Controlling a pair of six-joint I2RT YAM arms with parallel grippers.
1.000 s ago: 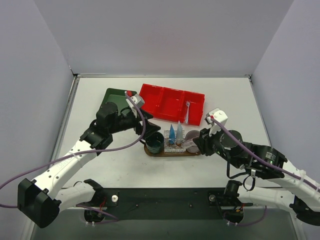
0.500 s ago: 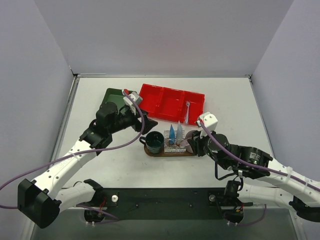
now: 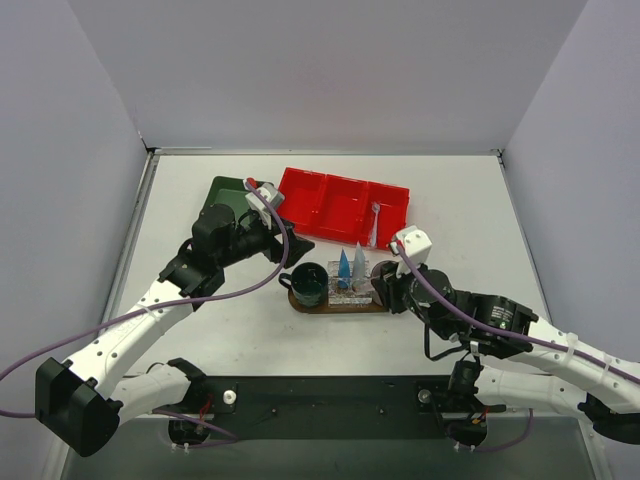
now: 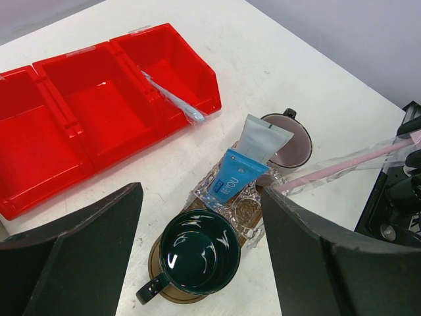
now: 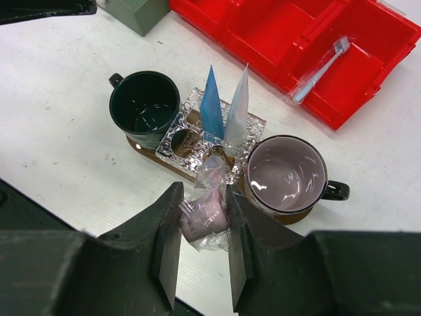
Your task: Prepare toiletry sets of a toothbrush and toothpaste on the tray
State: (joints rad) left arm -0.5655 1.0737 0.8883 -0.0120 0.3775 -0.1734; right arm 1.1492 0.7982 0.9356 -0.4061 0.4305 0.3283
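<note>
The tray [image 3: 340, 304] is a brown wooden board holding a dark green mug [image 3: 308, 284], a pink mug [image 3: 383, 271] and a foil holder with a blue toothpaste tube [image 3: 343, 266] and a white one [image 3: 359, 262]. My right gripper [image 5: 203, 191] is shut on a pink toothbrush [image 5: 205, 220] in clear wrapping, held just in front of the pink mug [image 5: 285, 175]. In the left wrist view the wrapped toothbrush [image 4: 342, 163] slants towards the foil holder [image 4: 247, 210]. My left gripper [image 4: 200, 194] is open and empty above the green mug [image 4: 199, 251].
A red three-compartment bin [image 3: 345, 205] stands behind the tray, with one wrapped pale toothbrush [image 3: 375, 222] in its right compartment. A green square box [image 3: 228, 190] sits to the bin's left, behind my left arm.
My right arm has moved left towards the tray with the pink toothbrush in its grip. My left gripper has drawn back slightly from the tray.
</note>
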